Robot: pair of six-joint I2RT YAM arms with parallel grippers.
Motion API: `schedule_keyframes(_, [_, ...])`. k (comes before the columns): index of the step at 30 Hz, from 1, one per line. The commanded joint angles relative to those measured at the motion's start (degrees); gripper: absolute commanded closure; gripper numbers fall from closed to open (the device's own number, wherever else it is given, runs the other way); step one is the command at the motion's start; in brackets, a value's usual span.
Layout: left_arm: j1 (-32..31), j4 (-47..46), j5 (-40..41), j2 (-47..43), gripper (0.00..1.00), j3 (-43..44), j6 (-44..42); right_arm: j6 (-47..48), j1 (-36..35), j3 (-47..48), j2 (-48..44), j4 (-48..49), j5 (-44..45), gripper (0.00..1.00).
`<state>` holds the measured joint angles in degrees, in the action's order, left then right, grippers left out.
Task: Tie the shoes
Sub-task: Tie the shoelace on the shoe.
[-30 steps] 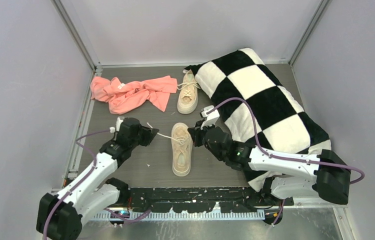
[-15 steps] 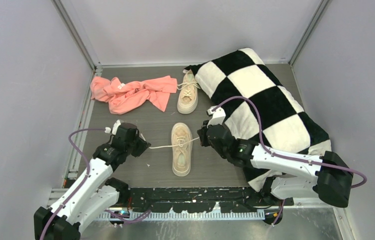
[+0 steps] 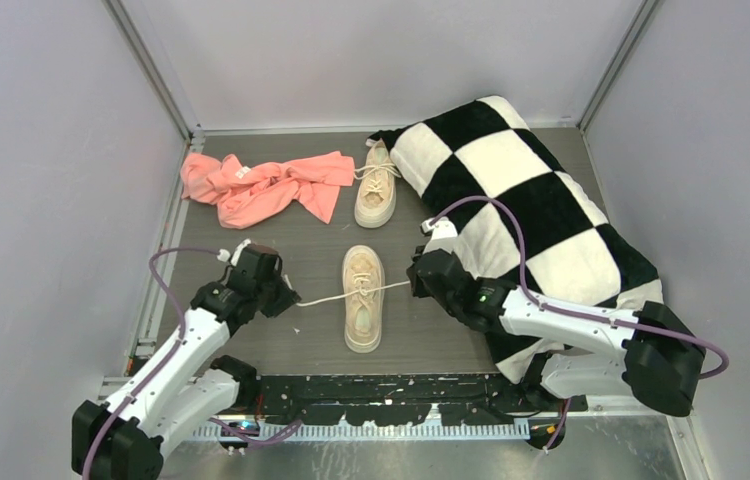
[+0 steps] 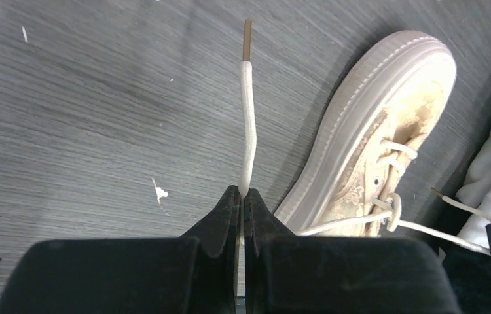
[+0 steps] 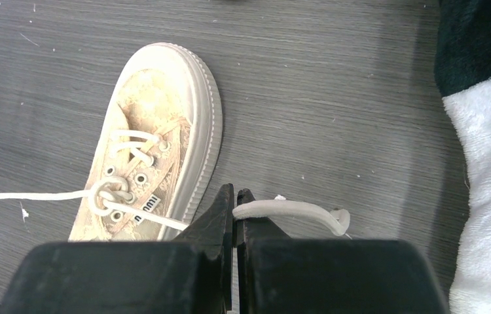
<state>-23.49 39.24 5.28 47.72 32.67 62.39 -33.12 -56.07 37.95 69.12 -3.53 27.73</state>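
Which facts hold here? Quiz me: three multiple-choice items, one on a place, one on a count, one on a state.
1. The pink cloth lies:
A) at the table's far left
B) on the pillow
C) between the arm bases
2. Shoes in view:
A) one
B) two
C) three
3. The left jaws are:
A) wide open
B) shut on a lace end
C) shut on the cloth
Answers: 1 A, beside the far shoe; 2 B, far shoe and near shoe; 3 B, the lace leaves between closed jaws.
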Motion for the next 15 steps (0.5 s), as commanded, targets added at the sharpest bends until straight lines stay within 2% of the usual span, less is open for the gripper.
schedule_keyframes(1, [0.3,0.4,1.3,-1.1,1.0,7.0,-7.0,0.3,0.4,3.4,-3.1,-1.0,0.3,1.0])
schedule_keyframes(6, [0.5,4.3,9.4,-3.2,0.99,11.8,-10.2,1.5,1.6,4.2,-4.7,-2.8,1.3,0.99])
schedule_keyframes(11, [1.7,5.7,8.6,-1.8,0.99,10.3,-10.3,0.2,4.3,2.0,-4.3,-2.8,-0.3,1.0])
schedule_keyframes(15, [2.4,4.2,8.7,-1.8,0.99,5.6,-9.9,-1.9,6.8,-1.0,-1.7,-1.8,-1.9,1.0])
